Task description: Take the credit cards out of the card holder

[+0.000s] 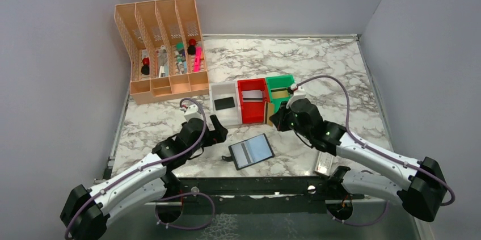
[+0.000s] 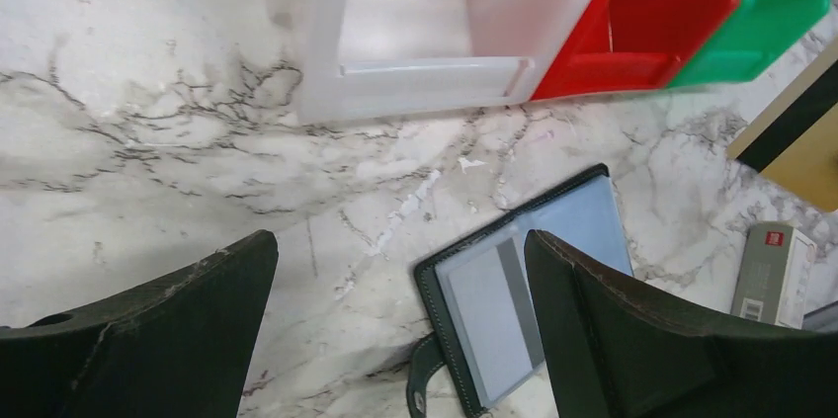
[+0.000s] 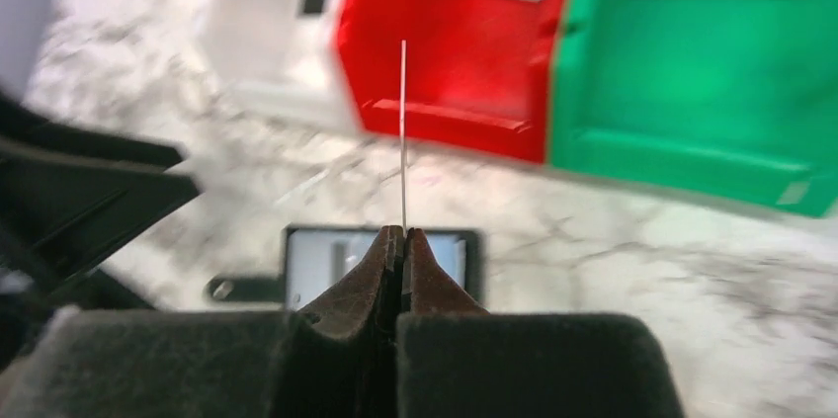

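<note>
One yellowish-gold card (image 1: 269, 113) is pinched by its near edge between the pressed-together fingers of the right gripper (image 3: 403, 235). It stands on edge mid-table, just in front of where the red bin (image 1: 252, 116) meets the green bin (image 1: 281, 79). From the wrist it shows only as a thin line sticking straight out of the fingertips toward the far edge, its faces turned to the table's left and right sides. The left gripper (image 2: 400, 240) hangs spread wide and empty above the table (image 1: 340, 81), just in front of the white bin (image 1: 227, 116) and left of the card holder (image 1: 251, 150). The card holder lies open, pockets up, close to the middle of the near edge. Its long axis runs slantwise from near left to far right, with the black tab (image 1: 227, 159) at the left end pointing toward the left arm. A grey-striped card (image 2: 489, 314) seems to show through one pocket, so I'd judge the job unfinished. The hold on the yellowish-gold card looks shallow: a quick swing could twist it or let it slip, and its leading edge could catch the red bin's front wall. With nothing pinning the card holder, the next pull may drag it along the table toward the whitish case (image 1: 324, 163).
</note>
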`<state>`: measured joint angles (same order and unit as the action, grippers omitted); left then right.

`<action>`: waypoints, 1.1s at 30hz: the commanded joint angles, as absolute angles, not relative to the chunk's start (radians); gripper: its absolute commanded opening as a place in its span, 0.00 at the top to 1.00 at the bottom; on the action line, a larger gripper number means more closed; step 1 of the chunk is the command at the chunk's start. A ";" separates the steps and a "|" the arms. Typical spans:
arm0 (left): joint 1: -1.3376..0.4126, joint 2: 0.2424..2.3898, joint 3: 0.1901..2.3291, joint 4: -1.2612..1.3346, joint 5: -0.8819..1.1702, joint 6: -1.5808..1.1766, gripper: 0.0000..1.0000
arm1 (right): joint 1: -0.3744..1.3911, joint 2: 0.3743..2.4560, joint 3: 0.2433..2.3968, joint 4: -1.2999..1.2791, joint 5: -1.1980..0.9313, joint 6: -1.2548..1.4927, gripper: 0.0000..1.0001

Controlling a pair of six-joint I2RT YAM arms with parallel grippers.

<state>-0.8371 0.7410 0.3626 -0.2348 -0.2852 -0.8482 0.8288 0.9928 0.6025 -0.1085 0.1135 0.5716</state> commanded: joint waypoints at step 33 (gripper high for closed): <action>-0.689 0.612 0.369 -0.262 -0.023 -0.700 0.01 | 0.559 1.520 0.830 0.142 0.235 -0.616 0.99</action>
<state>-0.6937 0.6182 0.3626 -0.2783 -0.0483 -0.7170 0.5671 1.4876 0.7971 0.1822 0.3115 -0.5671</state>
